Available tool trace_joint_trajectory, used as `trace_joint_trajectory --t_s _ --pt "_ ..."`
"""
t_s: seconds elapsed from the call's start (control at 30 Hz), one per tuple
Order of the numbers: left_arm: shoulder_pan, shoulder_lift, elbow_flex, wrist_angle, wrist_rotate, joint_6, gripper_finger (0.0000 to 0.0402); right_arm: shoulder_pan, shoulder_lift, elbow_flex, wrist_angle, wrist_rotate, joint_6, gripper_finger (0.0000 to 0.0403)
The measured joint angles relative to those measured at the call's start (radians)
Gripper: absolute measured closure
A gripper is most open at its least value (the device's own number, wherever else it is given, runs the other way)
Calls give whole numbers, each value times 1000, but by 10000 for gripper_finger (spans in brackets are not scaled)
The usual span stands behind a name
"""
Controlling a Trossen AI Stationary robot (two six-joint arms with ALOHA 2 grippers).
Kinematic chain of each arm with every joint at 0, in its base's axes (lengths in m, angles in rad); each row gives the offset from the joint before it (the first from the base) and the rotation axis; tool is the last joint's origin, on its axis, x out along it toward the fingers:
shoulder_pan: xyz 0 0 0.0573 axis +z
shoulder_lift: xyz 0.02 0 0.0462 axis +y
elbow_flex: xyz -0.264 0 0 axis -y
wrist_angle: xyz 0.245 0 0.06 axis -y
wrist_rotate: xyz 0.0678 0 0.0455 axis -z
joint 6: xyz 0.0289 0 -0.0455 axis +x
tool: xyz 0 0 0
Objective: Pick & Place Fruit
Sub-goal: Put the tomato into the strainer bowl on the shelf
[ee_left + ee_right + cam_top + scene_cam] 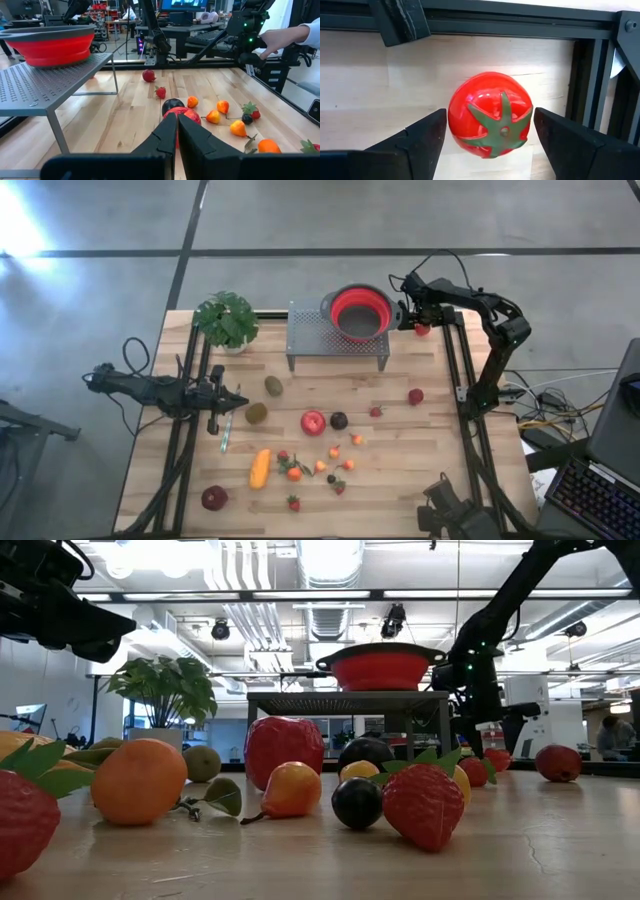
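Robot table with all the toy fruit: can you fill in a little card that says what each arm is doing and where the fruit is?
right gripper: open, fingers either side of a red tomato, beside the red colander
left gripper: shut, empty, at the table's left side
colander: on a grey perforated stand
fruit on table: red apple, dark plum, long orange piece, more small ones
potted plant: back left

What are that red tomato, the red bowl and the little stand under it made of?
The tomato looks like glossy moulded plastic: it shines, and its green top looks moulded on. The bowl seems soft matte silicone, with folded rings. The stand looks like grey perforated metal.
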Motion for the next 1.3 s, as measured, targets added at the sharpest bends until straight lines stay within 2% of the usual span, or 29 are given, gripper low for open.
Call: trace_joint_trajectory --t_s 0.47,1.3 --pt "0 0 0 0 0 0 380 -1 -1 -15 8 0 -11 183" --pt "0 0 0 0 0 0 381 -14 -10 37 -77 -3 -51 168"
